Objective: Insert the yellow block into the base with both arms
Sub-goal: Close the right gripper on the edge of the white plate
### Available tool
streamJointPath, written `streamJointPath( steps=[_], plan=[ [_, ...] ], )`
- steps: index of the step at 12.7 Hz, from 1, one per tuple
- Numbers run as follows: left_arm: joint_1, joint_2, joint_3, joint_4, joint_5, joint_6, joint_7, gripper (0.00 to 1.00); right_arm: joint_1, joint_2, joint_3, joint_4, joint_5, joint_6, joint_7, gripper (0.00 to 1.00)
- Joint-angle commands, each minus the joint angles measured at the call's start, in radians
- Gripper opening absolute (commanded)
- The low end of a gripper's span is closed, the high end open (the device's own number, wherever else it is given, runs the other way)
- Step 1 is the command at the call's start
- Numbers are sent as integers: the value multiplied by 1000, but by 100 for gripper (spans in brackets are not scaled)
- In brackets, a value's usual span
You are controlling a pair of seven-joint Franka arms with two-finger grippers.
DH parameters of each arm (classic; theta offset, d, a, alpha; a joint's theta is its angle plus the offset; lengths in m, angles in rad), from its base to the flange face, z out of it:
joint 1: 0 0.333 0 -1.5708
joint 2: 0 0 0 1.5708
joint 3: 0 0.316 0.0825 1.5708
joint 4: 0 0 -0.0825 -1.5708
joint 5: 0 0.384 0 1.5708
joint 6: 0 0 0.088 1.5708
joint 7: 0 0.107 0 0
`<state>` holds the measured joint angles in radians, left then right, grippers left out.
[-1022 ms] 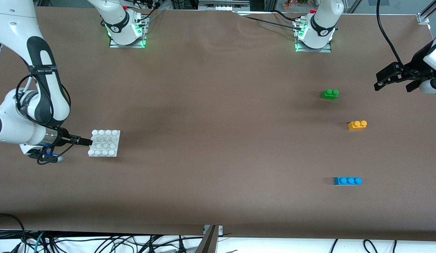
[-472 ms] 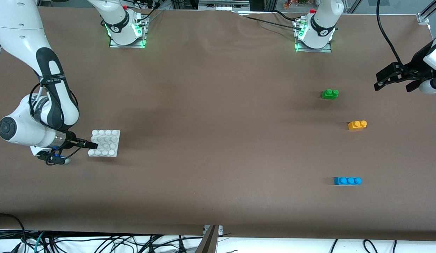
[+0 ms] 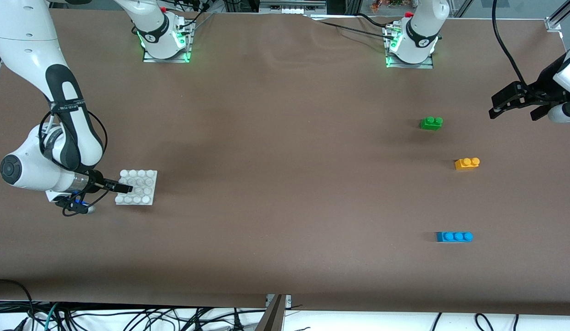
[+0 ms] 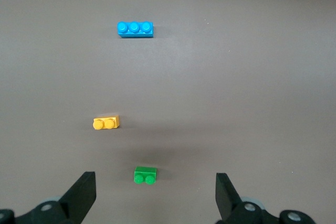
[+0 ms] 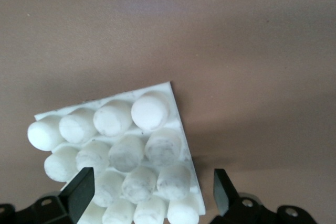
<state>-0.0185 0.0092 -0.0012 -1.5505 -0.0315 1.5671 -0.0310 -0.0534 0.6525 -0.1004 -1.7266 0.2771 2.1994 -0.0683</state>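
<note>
The white studded base lies near the right arm's end of the table. My right gripper is low at its edge, reaching over the studs. In the right wrist view the base fills the space between the open fingers of my right gripper, which hold nothing. The yellow block lies on the table toward the left arm's end; it also shows in the left wrist view. My left gripper hangs open and empty in the air above the table's end, seen wide open in its wrist view.
A green two-stud brick lies farther from the front camera than the yellow block, and a blue three-stud brick lies nearer. Both show in the left wrist view, green and blue. The table is covered in brown cloth.
My right gripper has slid a little farther over the base as its arm swung in. The base, the bricks and the left arm have not moved.
</note>
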Motion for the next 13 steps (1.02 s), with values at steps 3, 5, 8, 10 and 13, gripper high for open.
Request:
streamJointPath(
  steps=[3,5,8,10,13],
  plan=[
    [-9,12,3,26,10,-13,-6,100,-40,27,8,-1,42,-49,-82,100],
    [-9,12,3,26,10,-13,-6,100,-40,30,8,1,42,-47,-82,100],
    [-9,12,3,26,10,-15,-6,100,-39,36,10,9,79,-43,-82,97],
    [-9,12,3,26,10,-13,-6,100,-36,38,10,12,80,-35,-80,96],
    [-8,12,3,26,10,-13,-6,100,-34,52,10,18,91,-32,-82,94]
  ],
)
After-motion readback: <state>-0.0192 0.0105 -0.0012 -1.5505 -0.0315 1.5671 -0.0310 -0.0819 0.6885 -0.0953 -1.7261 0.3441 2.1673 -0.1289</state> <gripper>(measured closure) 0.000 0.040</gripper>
